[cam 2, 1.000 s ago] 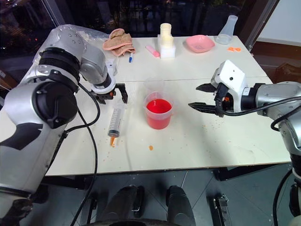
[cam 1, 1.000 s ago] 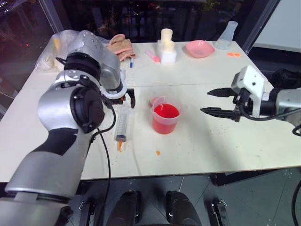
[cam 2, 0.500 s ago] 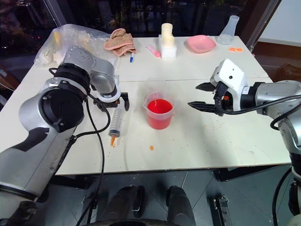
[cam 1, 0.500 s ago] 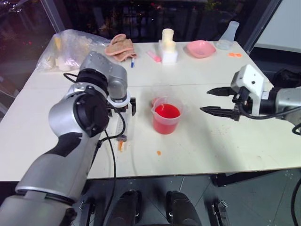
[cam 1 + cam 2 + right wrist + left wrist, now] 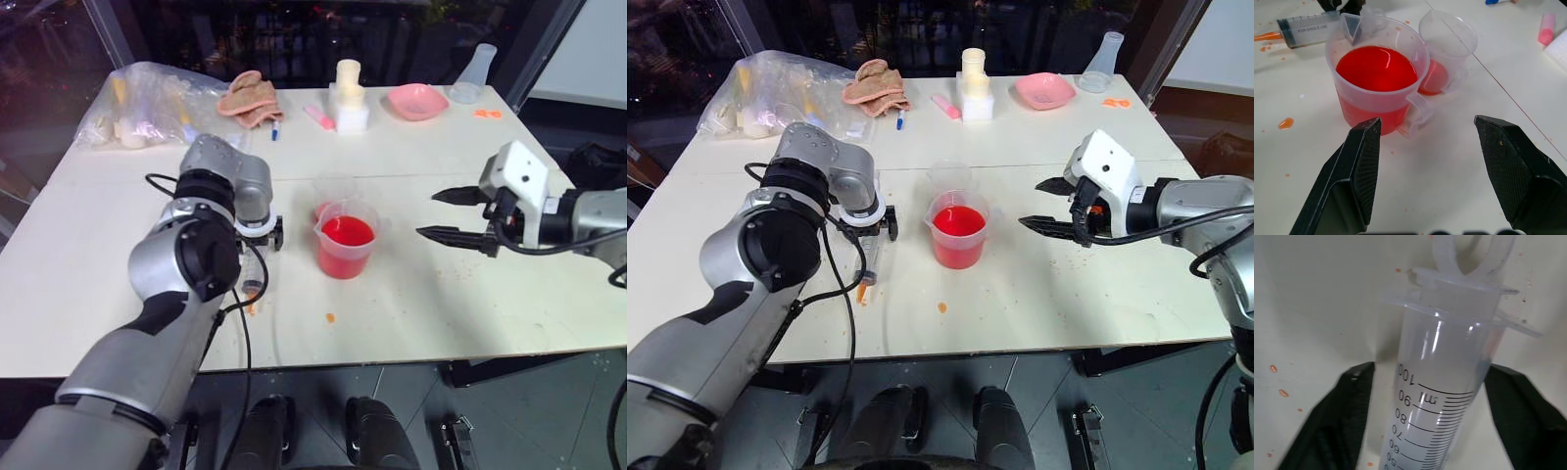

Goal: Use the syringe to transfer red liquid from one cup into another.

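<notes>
I have brought my left pincer (image 5: 1425,431) down astride the syringe (image 5: 1442,396) on the worktop (image 5: 441,294), fingers narrowing but not yet touching; pickup comes next. Right pincer (image 5: 460,216) gapes empty beside the beaker (image 5: 345,238).

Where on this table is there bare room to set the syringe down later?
Bare tabletop lies in front of the beaker under the right claw, and along the near left edge. Crowded: the back edge around the pink bowl and plastic bag.
</notes>
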### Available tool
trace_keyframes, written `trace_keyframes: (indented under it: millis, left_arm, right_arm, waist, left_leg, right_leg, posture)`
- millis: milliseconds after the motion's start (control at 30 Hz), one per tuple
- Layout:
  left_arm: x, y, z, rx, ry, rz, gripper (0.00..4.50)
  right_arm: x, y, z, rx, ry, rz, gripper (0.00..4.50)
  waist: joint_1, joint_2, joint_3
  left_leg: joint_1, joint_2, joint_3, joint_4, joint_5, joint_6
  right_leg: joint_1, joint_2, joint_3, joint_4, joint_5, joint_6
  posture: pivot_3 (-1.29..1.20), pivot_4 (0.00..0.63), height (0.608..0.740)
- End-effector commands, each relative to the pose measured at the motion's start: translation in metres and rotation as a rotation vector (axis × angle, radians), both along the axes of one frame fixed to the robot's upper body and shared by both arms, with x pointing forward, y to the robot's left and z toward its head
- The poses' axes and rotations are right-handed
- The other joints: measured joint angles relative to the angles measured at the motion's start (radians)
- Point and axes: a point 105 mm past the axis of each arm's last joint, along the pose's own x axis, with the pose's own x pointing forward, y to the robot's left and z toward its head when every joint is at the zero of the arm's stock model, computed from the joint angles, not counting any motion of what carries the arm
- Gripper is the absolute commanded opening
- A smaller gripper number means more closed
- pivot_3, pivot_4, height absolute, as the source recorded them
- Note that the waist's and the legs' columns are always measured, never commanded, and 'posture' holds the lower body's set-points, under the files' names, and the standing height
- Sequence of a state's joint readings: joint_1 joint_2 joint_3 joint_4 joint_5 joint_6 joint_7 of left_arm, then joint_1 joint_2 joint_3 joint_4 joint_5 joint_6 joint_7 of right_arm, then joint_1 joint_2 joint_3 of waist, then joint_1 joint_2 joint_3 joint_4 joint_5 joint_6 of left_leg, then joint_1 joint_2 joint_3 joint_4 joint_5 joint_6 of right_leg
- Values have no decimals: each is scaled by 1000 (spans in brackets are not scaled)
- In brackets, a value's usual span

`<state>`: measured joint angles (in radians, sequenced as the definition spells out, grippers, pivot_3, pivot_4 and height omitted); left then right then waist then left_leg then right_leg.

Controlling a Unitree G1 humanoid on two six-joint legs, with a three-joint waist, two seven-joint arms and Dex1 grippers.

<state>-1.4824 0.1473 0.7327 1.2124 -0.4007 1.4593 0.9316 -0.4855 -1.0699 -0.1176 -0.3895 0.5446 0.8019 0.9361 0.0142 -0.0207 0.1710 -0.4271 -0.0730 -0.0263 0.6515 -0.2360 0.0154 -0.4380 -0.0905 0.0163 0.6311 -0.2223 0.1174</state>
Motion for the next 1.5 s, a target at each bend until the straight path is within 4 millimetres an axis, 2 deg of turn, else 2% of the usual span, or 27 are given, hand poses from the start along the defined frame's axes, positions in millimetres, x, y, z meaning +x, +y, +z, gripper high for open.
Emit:
trace_keyframes:
  millis: [33,100,133,233,333,400,433,533,633,667,733,900,933,1000,1033,1100,1267,1333,1500]
  left_arm:
    - [2,3,3,0,-21,13,2109]
    - [2,4,3,1,-22,19,1595]
    - [2,5,2,0,-21,21,1523]
    - [3,7,3,-11,-34,34,1491]
    - [13,15,20,-42,-159,108,1477]
    - [17,10,39,-166,-241,71,1476]
    - [21,14,55,-177,-319,53,1476]
    - [28,21,107,-181,-563,-53,1476]
    - [35,10,161,-228,-864,-176,1476]
    - [36,5,172,-278,-925,-205,1476]
    - [30,-19,194,-503,-1014,-325,1476]
    - [27,-47,235,-570,-1274,-470,1476]
    - [25,-53,242,-591,-1335,-509,1476]
    - [10,-70,252,-739,-1437,-624,1476]
    - [2,-77,255,-803,-1480,-679,1476]
    - [-6,-83,253,-821,-1555,-743,1476]
    - [-31,-104,224,-815,-1611,-1011,1476]
    - [-39,-109,206,-795,-1582,-1116,1476]
    - [-50,-109,174,-778,-1481,-1247,1476]
  right_arm:
    - [-3,-2,14,1,-61,-5,3134]
    - [-4,-2,13,3,-62,-8,3134]
    - [-4,-2,13,3,-62,-8,3134]
    - [-4,-2,13,1,-63,-7,3134]
    - [-3,-3,13,-1,-61,-5,3134]
    - [-1,-4,13,-1,-65,-10,3134]
    - [-1,-5,14,-2,-68,-14,3134]
    - [-1,-7,14,4,-72,-19,3134]
    - [0,-7,15,17,-89,-31,3134]
    - [1,-7,15,23,-95,-36,3134]
    - [3,-8,17,36,-111,-47,3134]
    - [4,-9,16,74,-125,-78,3134]
    - [3,-9,15,76,-125,-81,3134]
    - [3,-10,15,94,-131,-101,3134]
    - [3,-12,16,103,-136,-113,3134]
    - [2,-15,18,122,-143,-137,3134]
    - [-2,-20,27,182,-155,-179,3134]
    - [-4,-21,32,216,-157,-194,3134]
    - [-5,-21,46,287,-161,-222,3134]
  waist:
    - [-1,0,0]
    - [-1,0,0]
    - [-1,0,0]
    - [-1,0,0]
    - [0,0,0]
    - [-1,0,0]
    - [-1,0,0]
    - [-4,0,0]
    - [-2,1,0]
    - [2,1,-1]
    - [7,1,-1]
    - [3,1,0]
    - [1,1,0]
    - [-1,1,-1]
    - [-2,1,-1]
    - [-3,2,-1]
    - [-2,2,-1]
    - [-2,2,-1]
    - [-3,2,-1]
  left_leg:
    - [0,0,0,0,0,0]
    - [0,0,0,0,0,0]
    - [0,0,0,0,0,0]
    - [0,0,0,0,0,0]
    - [1,0,0,1,0,0]
    - [0,0,0,1,0,0]
    - [0,0,0,1,0,0]
    - [0,0,0,1,3,-5]
    - [0,1,1,0,3,-5]
    - [0,1,1,0,3,-5]
    - [0,0,0,1,3,-5]
    - [1,0,0,1,4,-3]
    - [1,0,0,1,4,-3]
    - [1,0,0,1,4,-3]
    - [1,0,0,0,4,-2]
    - [1,1,1,0,4,-2]
    - [2,1,1,0,1,5]
    - [2,1,1,1,1,5]
    - [2,1,1,1,1,6]
  right_leg:
    - [0,0,0,0,0,0]
    - [0,0,0,0,0,0]
    - [0,0,0,0,0,0]
    - [0,0,0,0,0,0]
    - [0,0,0,1,0,0]
    - [0,0,0,1,0,0]
    - [0,0,0,1,0,0]
    - [0,1,0,1,0,0]
    - [-1,1,1,1,0,-1]
    - [-1,1,2,1,0,-1]
    - [2,1,1,-1,0,-1]
    - [3,0,1,-2,0,-1]
    - [3,0,1,-2,0,-1]
    - [3,0,2,-2,0,-1]
    - [2,0,2,-2,0,-1]
    - [2,0,3,-2,0,-1]
    - [2,1,4,-1,0,-1]
    - [3,1,4,-1,0,-1]
    - [3,1,4,-2,0,-1]
  posture:
    - [0,150,740]
    - [0,150,740]
    - [0,150,740]
    - [0,150,740]
    - [0,150,740]
    - [0,150,740]
    - [0,150,740]
    - [0,150,740]
    - [0,150,740]
    - [0,150,740]
    - [0,150,740]
    - [0,150,740]
    - [0,150,740]
    - [0,150,740]
    - [0,150,740]
    - [0,150,740]
    - [0,150,740]
    - [0,150,740]
    - [0,150,740]
